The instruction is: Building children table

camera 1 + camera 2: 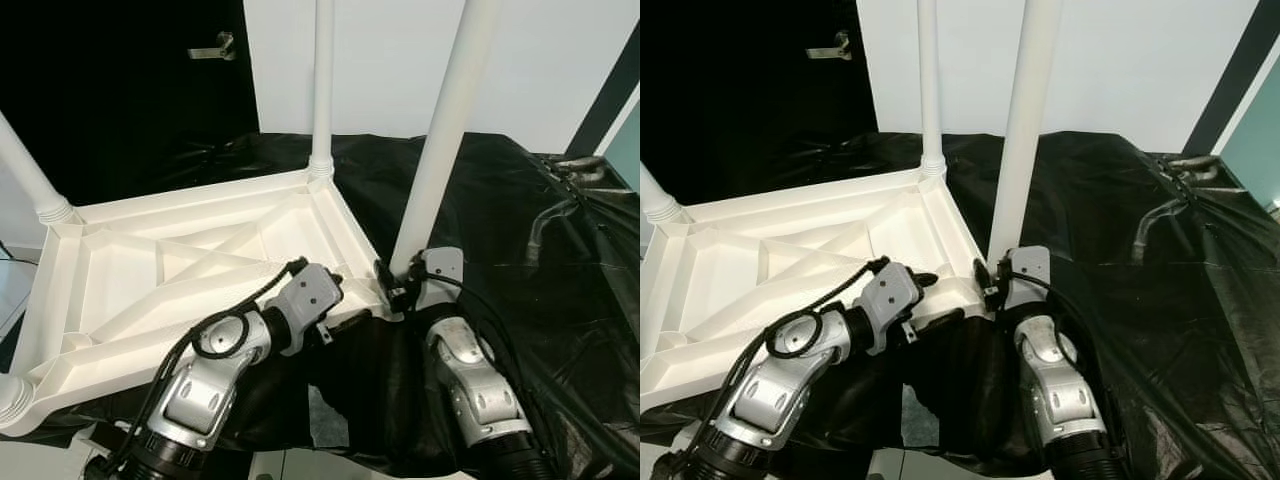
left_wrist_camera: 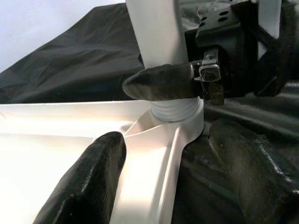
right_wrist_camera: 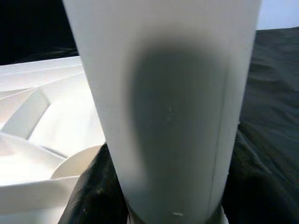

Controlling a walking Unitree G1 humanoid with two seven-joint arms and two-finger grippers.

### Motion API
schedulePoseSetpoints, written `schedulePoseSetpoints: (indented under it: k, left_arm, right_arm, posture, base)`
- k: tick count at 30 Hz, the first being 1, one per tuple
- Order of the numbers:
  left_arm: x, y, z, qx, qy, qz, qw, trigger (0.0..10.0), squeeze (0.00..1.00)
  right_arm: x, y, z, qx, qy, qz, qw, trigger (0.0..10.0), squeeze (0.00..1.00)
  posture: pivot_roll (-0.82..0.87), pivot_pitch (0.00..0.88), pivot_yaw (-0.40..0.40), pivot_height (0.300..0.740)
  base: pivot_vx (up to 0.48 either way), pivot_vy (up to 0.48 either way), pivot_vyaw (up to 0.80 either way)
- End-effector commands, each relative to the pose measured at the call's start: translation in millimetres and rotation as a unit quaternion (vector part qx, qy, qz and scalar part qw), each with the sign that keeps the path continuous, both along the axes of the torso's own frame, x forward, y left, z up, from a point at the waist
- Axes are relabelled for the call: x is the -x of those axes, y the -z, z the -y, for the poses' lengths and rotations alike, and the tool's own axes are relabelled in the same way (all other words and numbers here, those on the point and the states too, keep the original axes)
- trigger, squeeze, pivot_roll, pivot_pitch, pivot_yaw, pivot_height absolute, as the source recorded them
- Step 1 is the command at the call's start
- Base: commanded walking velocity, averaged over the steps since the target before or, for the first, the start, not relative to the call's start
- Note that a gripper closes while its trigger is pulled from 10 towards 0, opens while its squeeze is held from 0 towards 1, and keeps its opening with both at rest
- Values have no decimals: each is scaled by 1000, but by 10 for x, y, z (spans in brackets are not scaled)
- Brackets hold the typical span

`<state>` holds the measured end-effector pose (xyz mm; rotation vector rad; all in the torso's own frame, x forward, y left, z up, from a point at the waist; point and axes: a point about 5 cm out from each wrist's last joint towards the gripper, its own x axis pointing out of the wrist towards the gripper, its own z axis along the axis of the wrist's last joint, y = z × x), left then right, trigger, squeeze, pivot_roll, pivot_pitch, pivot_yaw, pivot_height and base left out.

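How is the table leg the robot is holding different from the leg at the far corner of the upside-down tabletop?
The near leg leans to one side, while the far leg stands straight up. The near leg is gripped at its base by the right gripper; the far leg is untouched. The near leg looks thicker, being closer to the camera. Both are plain white tubes set in corner sockets of the white tabletop, which the left gripper straddles at its rim.

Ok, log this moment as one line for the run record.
stage: fitting leg | right gripper: shut on near-corner leg at its base | left gripper: open, straddling tabletop rim beside that corner | tabletop: upside down on black sheet
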<state>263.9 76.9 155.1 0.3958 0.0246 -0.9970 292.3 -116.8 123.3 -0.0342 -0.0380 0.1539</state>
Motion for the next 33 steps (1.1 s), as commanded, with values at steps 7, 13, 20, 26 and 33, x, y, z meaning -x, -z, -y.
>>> schedulePoseSetpoints:
  k: [7,13,20,26,33]
  left_arm:
    - [-94,9,-31,1,-30,13,999,10000,0]
    - [-125,-11,-47,3,-37,17,999,10000,0]
    - [-125,-3,-64,1,-35,19,999,10000,0]
    - [-128,-9,-66,-1,-25,17,1000,10000,0]
    - [-117,-6,-40,-1,-15,16,1000,10000,0]
  right_arm:
    - [18,111,19,7,34,-32,999,10000,1000]
    - [9,22,42,12,14,-11,1000,10000,1000]
    - [13,-48,164,29,-67,11,997,10000,0]
    - [-70,-115,214,49,-146,19,988,10000,0]
    - [-183,-148,280,84,-238,11,968,10000,0]
  posture:
    - [44,0,-10,740]
    - [44,0,-10,740]
    - [39,0,2,740]
    - [23,0,24,740]
    - [25,0,26,740]
  base:
    - [0,0,0]
    - [0,0,0]
    - [0,0,0]
    - [0,0,0]
    - [0,0,0]
